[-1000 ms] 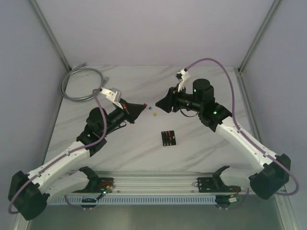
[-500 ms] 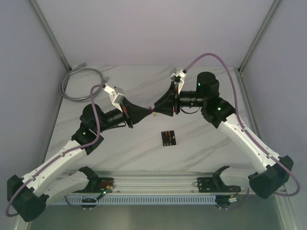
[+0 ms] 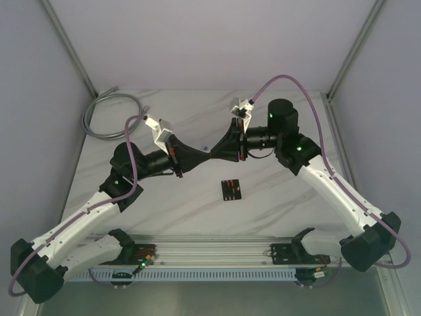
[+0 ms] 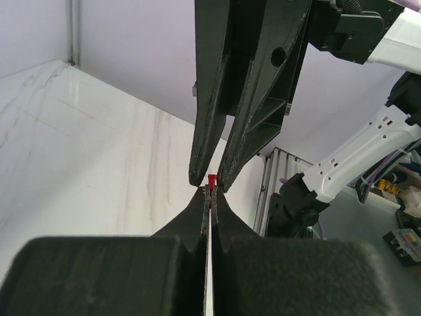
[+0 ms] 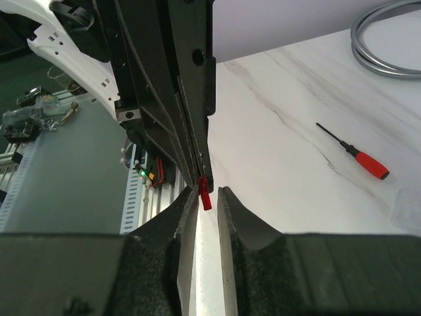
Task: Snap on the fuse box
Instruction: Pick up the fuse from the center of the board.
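The fuse box [image 3: 230, 189] is a small black square lying flat on the marble table, nearer the front than both grippers. My left gripper [image 3: 208, 156] is shut on a tiny red fuse [image 4: 211, 179] that sticks out of its tips [image 4: 210, 191]. My right gripper [image 3: 212, 153] meets it tip to tip above the table. Its jaws are narrowly open around the red fuse [image 5: 206, 195], which lies against one finger with a gap to the other. In the right wrist view the left gripper [image 5: 199, 174] reaches in from above.
A grey cable coil [image 3: 108, 115] lies at the back left. A red-handled screwdriver [image 5: 358, 158] lies on the table in the right wrist view. The aluminium rail [image 3: 217, 253] runs along the front edge.
Both grippers have moved toward each other over the table's middle until their tips meet. The fuse box has not moved.
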